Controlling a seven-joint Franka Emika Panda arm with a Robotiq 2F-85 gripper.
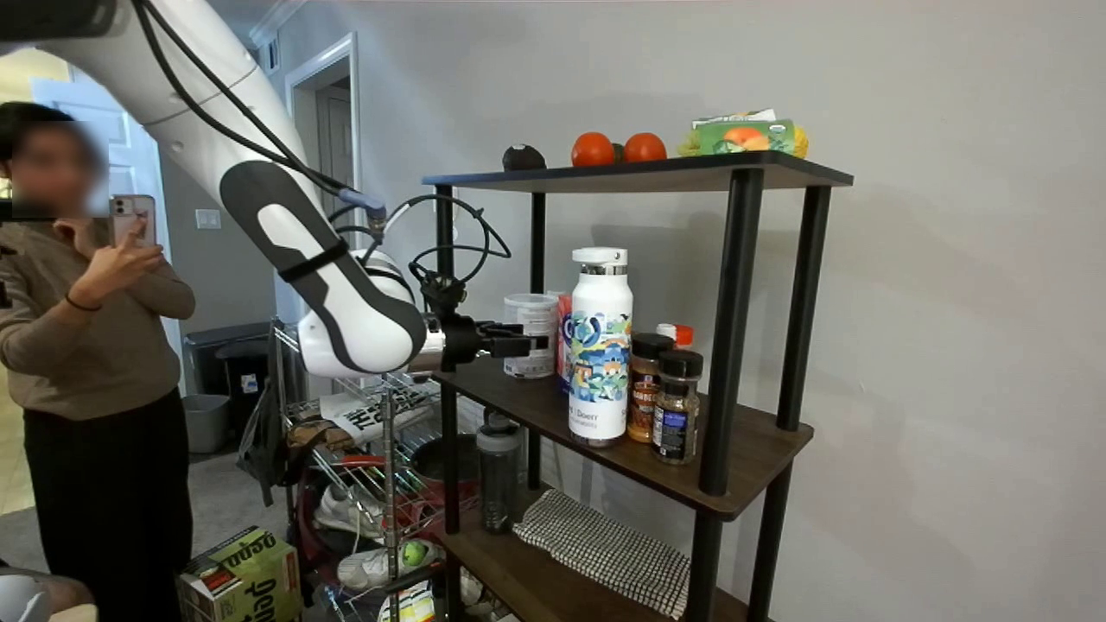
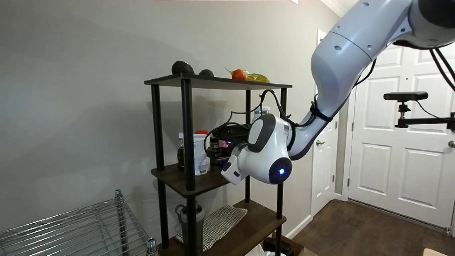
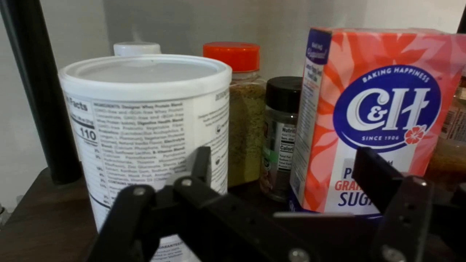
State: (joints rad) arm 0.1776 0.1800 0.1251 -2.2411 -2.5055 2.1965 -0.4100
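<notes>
My gripper is open and empty, with its fingers spread wide at the middle shelf. It also shows in both exterior views. In the wrist view, the left finger is in front of a white lidded tub; I cannot tell if it touches. The right finger is in front of a pink and red C&H sugar box. Between and behind them stand a red-capped jar and a black-capped spice jar. A white patterned bottle stands upright at the shelf's front in an exterior view.
Black posts hold up the shelf unit. Its top board carries tomatoes and dark round produce. More spice jars stand beside the bottle. A checked cloth and a grey bottle are below. A person stands behind the arm.
</notes>
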